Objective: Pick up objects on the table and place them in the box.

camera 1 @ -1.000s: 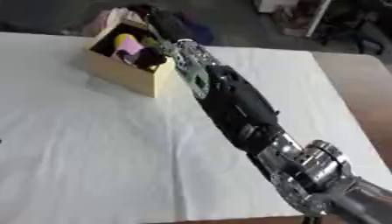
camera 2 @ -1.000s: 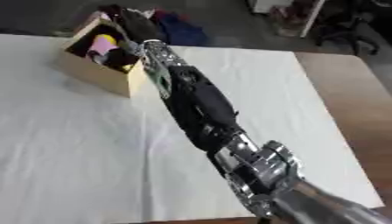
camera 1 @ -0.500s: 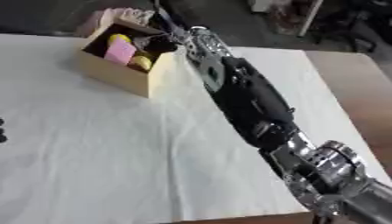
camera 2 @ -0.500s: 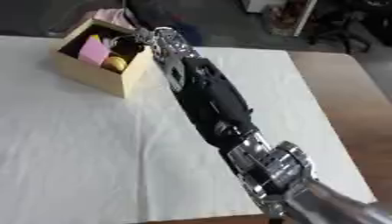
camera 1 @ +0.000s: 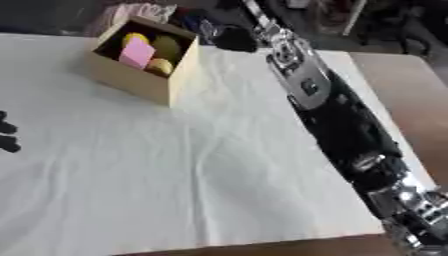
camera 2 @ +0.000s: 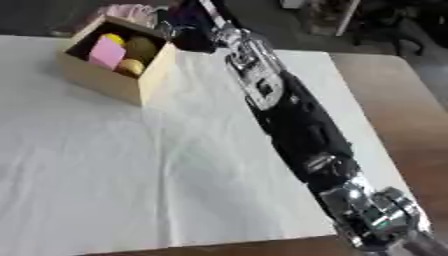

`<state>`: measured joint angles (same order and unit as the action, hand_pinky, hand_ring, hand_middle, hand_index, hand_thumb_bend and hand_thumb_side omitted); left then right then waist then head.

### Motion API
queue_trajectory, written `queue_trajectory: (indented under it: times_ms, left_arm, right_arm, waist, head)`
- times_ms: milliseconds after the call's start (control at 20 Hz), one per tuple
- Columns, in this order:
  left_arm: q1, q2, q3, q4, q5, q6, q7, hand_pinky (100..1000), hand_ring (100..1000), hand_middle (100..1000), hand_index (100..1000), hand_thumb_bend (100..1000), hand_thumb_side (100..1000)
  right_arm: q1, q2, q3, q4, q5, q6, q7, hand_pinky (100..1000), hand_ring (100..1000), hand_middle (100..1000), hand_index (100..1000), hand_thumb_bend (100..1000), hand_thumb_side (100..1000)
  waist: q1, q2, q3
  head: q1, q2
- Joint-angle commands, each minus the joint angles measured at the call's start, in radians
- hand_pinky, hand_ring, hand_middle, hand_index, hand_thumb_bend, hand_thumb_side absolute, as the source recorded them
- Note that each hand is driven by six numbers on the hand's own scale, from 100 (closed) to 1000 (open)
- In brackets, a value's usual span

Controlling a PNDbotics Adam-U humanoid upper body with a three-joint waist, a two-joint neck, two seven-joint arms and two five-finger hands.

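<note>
Beyond the open tan cardboard box (camera 1: 140,80), the right hand (camera 2: 188,20) shows blurred, fingers' state unclear; retract clear of its rim.

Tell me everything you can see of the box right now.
The box is a small open-topped carton, tan like cardboard, with plain walls and no lid showing. It stands upright, turned corner-on to the camera, at the far left of the white cloth. Inside lie a pink cube-shaped block leaning among rounded yellow things; one looks darker, olive. The right arm stretches past its right side without touching it.
</note>
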<state>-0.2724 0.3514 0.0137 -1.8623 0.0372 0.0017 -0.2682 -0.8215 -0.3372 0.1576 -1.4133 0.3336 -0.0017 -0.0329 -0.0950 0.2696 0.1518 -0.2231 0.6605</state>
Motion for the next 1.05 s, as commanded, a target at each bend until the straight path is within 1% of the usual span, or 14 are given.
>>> queue_trajectory:
  times_ms: [50, 150, 200, 250, 300, 400, 500, 700, 850, 1050]
  left_arm:
    - [-0.003, 0.008, 0.015, -0.008, -0.005, 0.0, 0.014, 757, 569, 610, 772, 100, 728]
    - [0.0, 0.005, 0.016, -0.005, -0.007, 0.0, 0.017, 756, 569, 610, 770, 100, 731]
    - [0.002, 0.003, 0.017, -0.003, -0.008, -0.001, 0.019, 756, 569, 609, 768, 100, 719]
    - [0.004, 0.003, 0.019, -0.001, -0.01, -0.001, 0.021, 756, 568, 608, 767, 100, 732]
    - [0.007, 0.002, 0.02, 0.001, -0.011, -0.001, 0.023, 755, 568, 608, 766, 100, 733]
    - [0.011, -0.001, 0.022, 0.003, -0.014, -0.002, 0.028, 755, 569, 608, 764, 100, 732]
    - [0.015, -0.007, 0.022, 0.004, -0.014, -0.004, 0.031, 755, 570, 610, 763, 100, 732]
    - [0.02, -0.014, 0.021, -0.004, -0.015, -0.025, 0.031, 757, 575, 614, 759, 100, 716]
    - [0.026, -0.019, 0.021, -0.007, -0.009, -0.045, 0.028, 757, 575, 614, 757, 100, 713]
    - [0.032, -0.027, 0.02, -0.007, 0.0, -0.064, 0.02, 757, 576, 615, 756, 100, 711]
  right_arm:
    - [0.075, 0.016, -0.043, -0.137, -0.101, 0.034, -0.053, 679, 625, 696, 816, 100, 349]
    - [0.155, 0.048, -0.059, -0.196, -0.138, 0.041, -0.087, 675, 613, 674, 796, 100, 367]
    - [0.191, 0.062, -0.061, -0.223, -0.15, 0.042, -0.099, 673, 609, 670, 794, 100, 312]
    - [0.223, 0.073, -0.061, -0.248, -0.16, 0.042, -0.104, 672, 607, 666, 790, 100, 375]
    - [0.256, 0.084, -0.06, -0.272, -0.167, 0.04, -0.107, 672, 606, 664, 789, 100, 377]
    - [0.316, 0.105, -0.056, -0.319, -0.183, 0.022, -0.1, 667, 598, 653, 774, 100, 374]
    - [0.368, 0.122, -0.049, -0.355, -0.211, -0.01, -0.086, 665, 595, 649, 771, 100, 375]
    - [0.438, 0.154, -0.043, -0.379, -0.26, -0.064, -0.045, 662, 588, 639, 763, 100, 377]
    - [0.474, 0.181, -0.037, -0.369, -0.291, -0.079, -0.032, 659, 583, 632, 759, 100, 386]
    - [0.499, 0.196, -0.024, -0.349, -0.304, -0.088, -0.019, 657, 581, 626, 757, 100, 385]
  waist:
    - [-0.005, -0.022, -0.005]
    - [-0.004, -0.021, -0.01]
    - [-0.003, -0.02, -0.013]
    - [-0.002, -0.02, -0.016]
    - [-0.002, -0.02, -0.019]
    - [-0.001, -0.021, -0.024]
    - [-0.001, -0.022, -0.029]
    - [0.0, -0.023, -0.035]
    - [0.001, -0.023, -0.038]
    - [0.001, -0.023, -0.039]
  head:
    - [0.018, 0.009]
    - [0.03, 0.013]
    - [0.038, 0.015]
    - [0.045, 0.018]
    - [0.053, 0.02]
    - [0.063, 0.024]
    - [0.07, 0.026]
    - [0.078, 0.026]
    - [0.086, 0.03]
    - [0.089, 0.036]
